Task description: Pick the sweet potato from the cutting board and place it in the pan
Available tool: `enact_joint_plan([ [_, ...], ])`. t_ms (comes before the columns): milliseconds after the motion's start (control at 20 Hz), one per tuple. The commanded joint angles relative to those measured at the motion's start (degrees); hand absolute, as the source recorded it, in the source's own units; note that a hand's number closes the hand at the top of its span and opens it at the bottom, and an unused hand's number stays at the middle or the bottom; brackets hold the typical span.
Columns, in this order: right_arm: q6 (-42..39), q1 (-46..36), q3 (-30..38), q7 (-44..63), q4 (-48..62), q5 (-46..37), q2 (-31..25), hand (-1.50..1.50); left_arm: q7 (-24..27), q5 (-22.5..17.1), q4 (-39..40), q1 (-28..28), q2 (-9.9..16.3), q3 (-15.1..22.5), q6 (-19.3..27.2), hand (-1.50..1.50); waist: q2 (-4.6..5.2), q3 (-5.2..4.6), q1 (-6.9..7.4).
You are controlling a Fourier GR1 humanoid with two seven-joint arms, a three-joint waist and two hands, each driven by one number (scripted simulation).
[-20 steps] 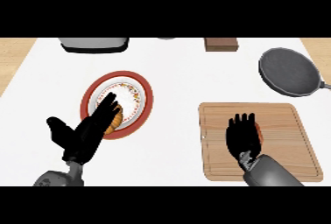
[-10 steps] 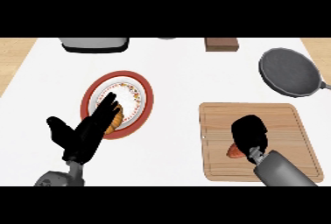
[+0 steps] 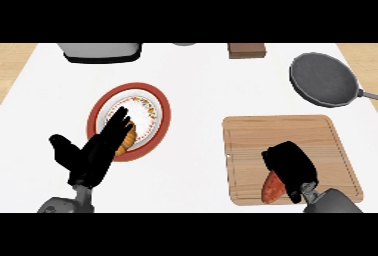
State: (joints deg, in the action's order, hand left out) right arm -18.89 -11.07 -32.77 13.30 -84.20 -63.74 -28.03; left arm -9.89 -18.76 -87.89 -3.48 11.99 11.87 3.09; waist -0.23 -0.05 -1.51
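Pale wood-grained cutting board (image 3: pixel 295 135), matt dark grey pan (image 3: pixel 323 80), smooth white counter (image 3: pixel 199 80).

A white counter top (image 3: pixel 214 80) fills most of the frame. At the upper left corner and the upper right corner a light wooden surface (image 3: pixel 15 57) shows beside it. The light is even.
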Motion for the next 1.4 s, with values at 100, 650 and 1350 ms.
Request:
enact_joint_plan([
  [100,14.06,10.11,7.2,-6.71,-8.36,6.04,-2.55,1.5,0.39,0.18,-2.51,3.63,0.54,0.81,-1.37,0.0,-0.06,0.1,0.46],
  [650,24.38,16.0,24.99,-14.11,-25.12,28.25,0.25,1.5,-0.81,0.31,-0.57,0.72,-0.68,-0.58,-0.12,0.0,0.06,0.11,0.01],
  [1350,24.23,-1.54,38.99,-31.24,10.66,36.97,0.53,1.5,-2.22,1.88,-0.14,-2.93,-2.15,-1.55,-1.18,0.0,0.59,0.13,2.44],
])
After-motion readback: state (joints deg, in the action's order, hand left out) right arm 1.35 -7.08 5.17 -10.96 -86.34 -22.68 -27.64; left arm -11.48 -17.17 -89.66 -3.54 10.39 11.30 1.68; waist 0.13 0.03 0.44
